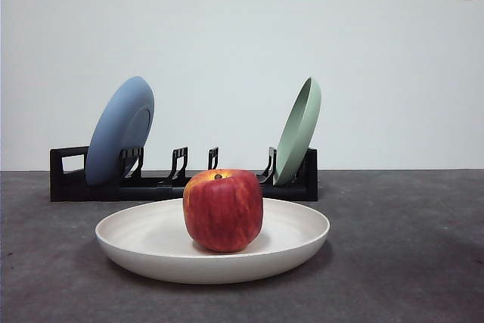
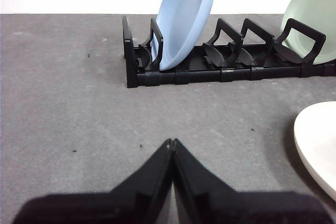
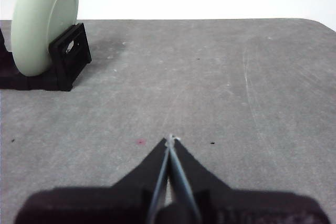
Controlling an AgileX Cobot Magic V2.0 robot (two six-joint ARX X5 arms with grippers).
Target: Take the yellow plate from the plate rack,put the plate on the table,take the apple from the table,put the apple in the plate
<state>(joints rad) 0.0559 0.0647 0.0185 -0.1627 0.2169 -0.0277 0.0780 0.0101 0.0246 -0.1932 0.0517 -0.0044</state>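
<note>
The cream-coloured yellow plate (image 1: 144,240) lies flat on the table (image 1: 408,262) in front of the plate rack (image 1: 68,183). The red apple (image 1: 223,210) stands upright in the plate's middle. An edge of that plate (image 2: 320,145) shows in the left wrist view. My left gripper (image 2: 171,142) is shut with nothing in it, hovering over bare table short of the rack (image 2: 184,74). Over the table beside the rack's end (image 3: 65,61), my right gripper (image 3: 169,139) is also shut and holds nothing. Neither arm shows in the front view.
A blue plate (image 1: 121,130) leans in the rack's left slots and a pale green plate (image 1: 299,130) leans at its right end. A white wall with two sockets stands behind. The table's far right corner (image 3: 320,24) shows in the right wrist view.
</note>
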